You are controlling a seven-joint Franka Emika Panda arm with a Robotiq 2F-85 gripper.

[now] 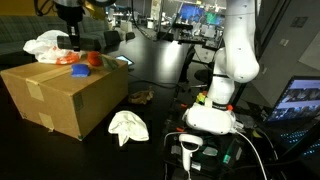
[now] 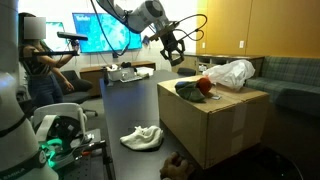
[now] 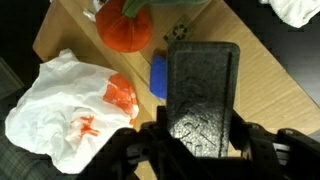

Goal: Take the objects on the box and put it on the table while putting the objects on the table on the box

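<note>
The box (image 2: 215,125) sits under our gripper (image 2: 172,55), whose jaws squeeze a dark block (image 3: 203,95). If we drop it, it may bump the round orange toy (image 3: 125,28) below and roll it off.

Blue item (image 3: 158,78) on the box (image 3: 260,90): partly hidden in the wrist view behind a dark ribbed slab (image 3: 203,95) whose identity cannot be told. Orange item (image 3: 125,25) and white cloth (image 3: 297,10): cut off by the top edge there. Brown lump (image 2: 178,166) on the table (image 2: 125,103): clipped by the bottom edge in an exterior view, too dim to name.
</note>
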